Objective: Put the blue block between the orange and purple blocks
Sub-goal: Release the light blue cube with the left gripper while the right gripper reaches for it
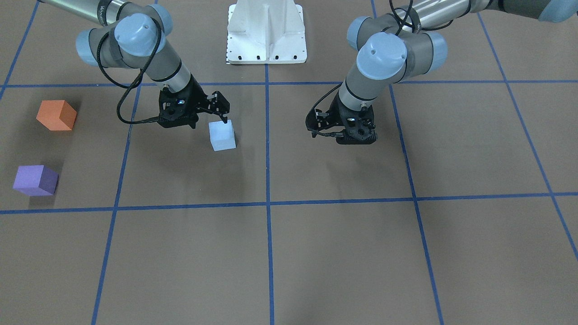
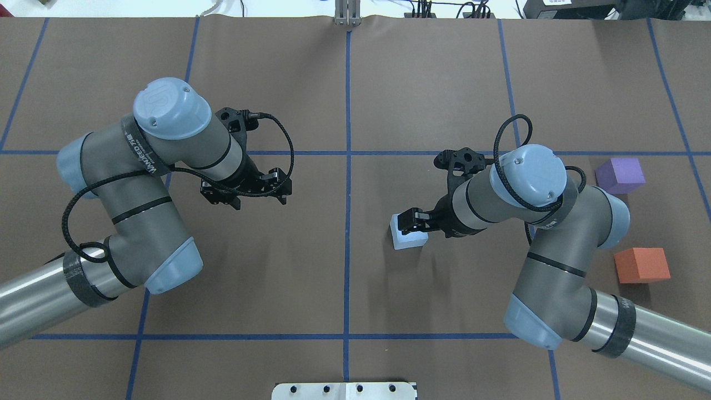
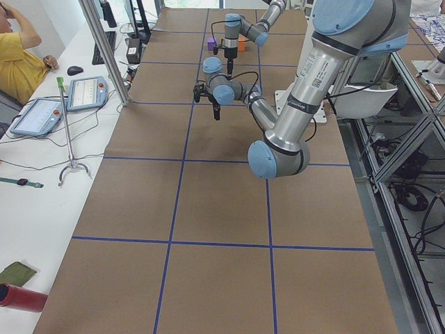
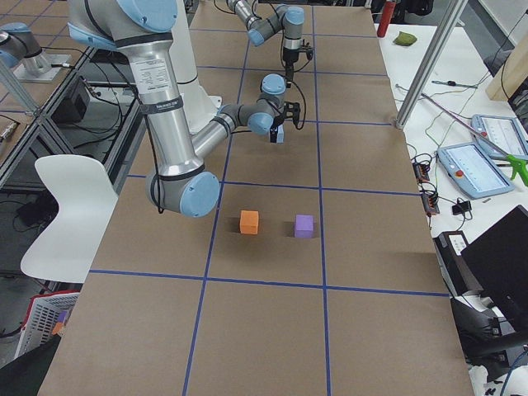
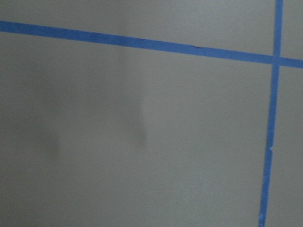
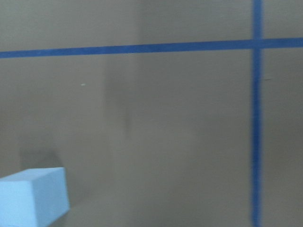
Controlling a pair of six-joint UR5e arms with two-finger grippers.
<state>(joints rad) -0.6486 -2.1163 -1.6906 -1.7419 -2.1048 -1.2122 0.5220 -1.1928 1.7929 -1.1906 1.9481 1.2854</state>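
The pale blue block (image 1: 222,135) lies on the brown table near its middle; it also shows in the overhead view (image 2: 408,238) and low left in the right wrist view (image 6: 33,196). My right gripper (image 1: 219,110) hovers just above and behind it, jaws open, holding nothing. The orange block (image 2: 641,265) and the purple block (image 2: 619,175) sit apart at the table's right side, with a gap between them. My left gripper (image 2: 247,191) hangs open and empty over bare table on the left half. No fingers show in either wrist view.
Blue tape lines (image 2: 348,166) split the table into squares. The robot's white base plate (image 1: 266,34) stands at the table's near edge. In the exterior left view, tablets and cables (image 3: 42,111) lie on a side bench.
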